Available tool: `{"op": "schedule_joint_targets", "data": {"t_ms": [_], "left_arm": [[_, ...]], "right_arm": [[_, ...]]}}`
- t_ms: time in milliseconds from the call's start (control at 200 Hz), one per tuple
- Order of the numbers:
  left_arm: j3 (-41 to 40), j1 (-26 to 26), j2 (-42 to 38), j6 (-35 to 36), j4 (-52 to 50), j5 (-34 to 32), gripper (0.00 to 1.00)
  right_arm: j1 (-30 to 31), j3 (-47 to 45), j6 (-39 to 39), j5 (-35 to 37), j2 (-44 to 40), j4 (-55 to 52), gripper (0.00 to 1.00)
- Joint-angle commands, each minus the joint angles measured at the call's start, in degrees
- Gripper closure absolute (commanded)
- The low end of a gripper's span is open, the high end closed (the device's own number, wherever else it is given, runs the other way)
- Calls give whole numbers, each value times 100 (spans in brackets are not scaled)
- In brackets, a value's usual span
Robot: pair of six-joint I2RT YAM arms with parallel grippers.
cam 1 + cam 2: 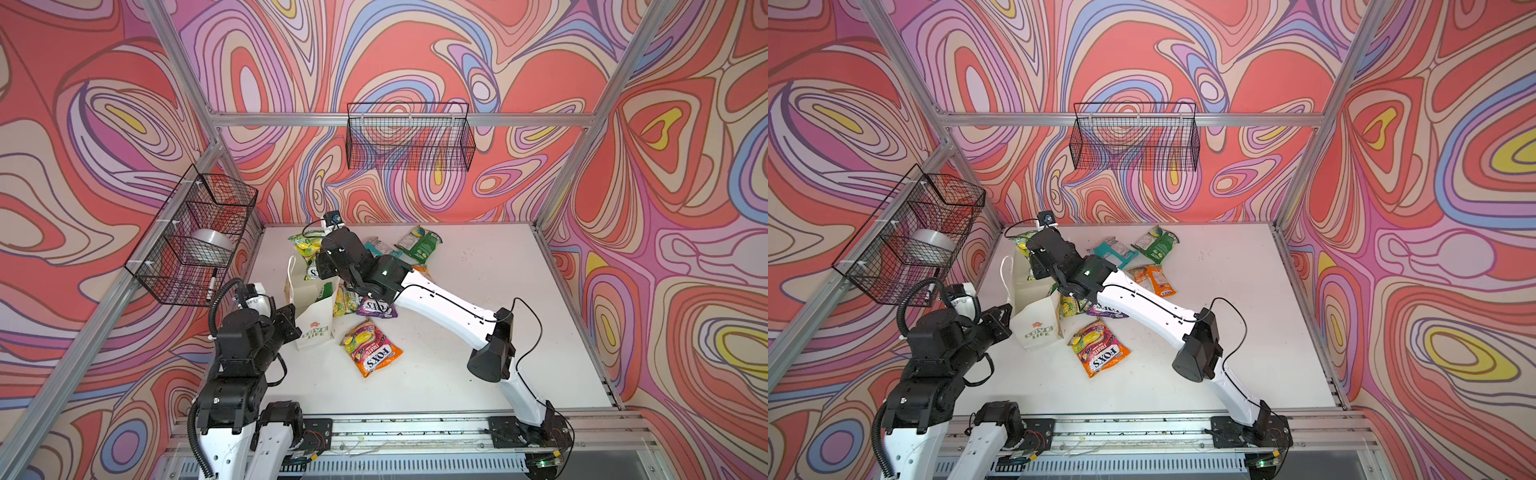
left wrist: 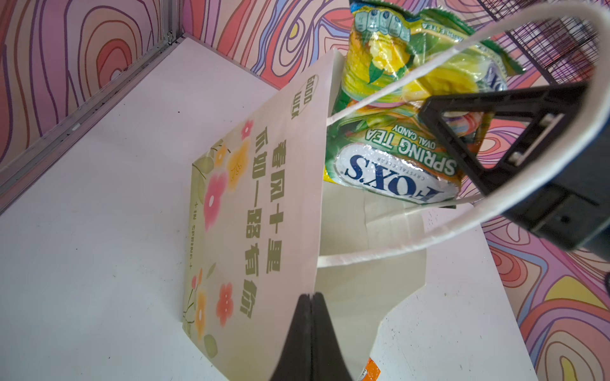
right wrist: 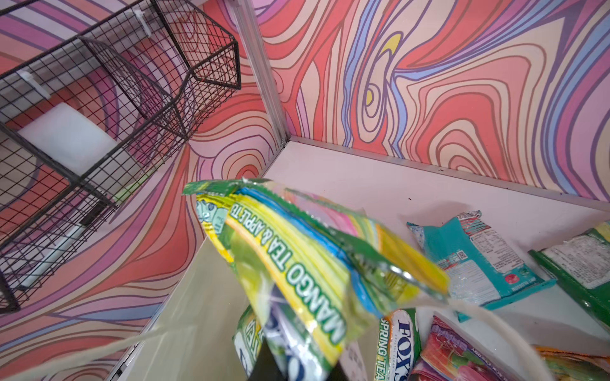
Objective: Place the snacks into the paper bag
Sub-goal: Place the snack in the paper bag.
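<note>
Yellow-green packet (image 2: 392,99) hangs at the bag (image 2: 264,198) mouth, pinched by the right fingers (image 2: 501,99) seemingly for dropping in, while the left fingers (image 2: 303,330), clamped on the bag's rim, hold it open; other snacks (image 1: 372,351) lie on the worktop (image 1: 478,332).

The paper bag (image 1: 314,330) is stood upright and open on the surface; it is white and printed with a red flower and green "LOVE LIFE". A yellow-green snack (image 2: 396,99) is held over its mouth, with the lower end seemingly just inside. Just beside the bag, a yellow packet (image 1: 344,302) and a purple packet (image 1: 376,308) are piled together. A multicoloured packet (image 1: 372,349) marked "FOX'S" is laid nearer the front. A teal packet (image 1: 1113,250), a green packet (image 1: 1156,243) and an orange packet (image 1: 1152,279) are spread farther back.
</note>
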Motion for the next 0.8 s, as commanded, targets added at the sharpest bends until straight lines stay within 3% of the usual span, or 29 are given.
{"op": "schedule_joint_targets", "data": {"t_ms": [0,65,250,361,796], "left_arm": [[19,46,-52,21,213,-25,100],[15,46,-46,18,217,-32,100],[7,46,-45,12,235,-15,100],[3,46,-43,9,229,-3,100],[-13,46,-8,17,136,-260,100]], "right_arm": [[95,137,98,-224,156,-108,92],[107,104,127,-237,155,-134,88],[108,5,178,-337,115,-116,62],[108,1,93,-495,43,-28,52],[150,-74,-173,-885,-445,143,40]]}}
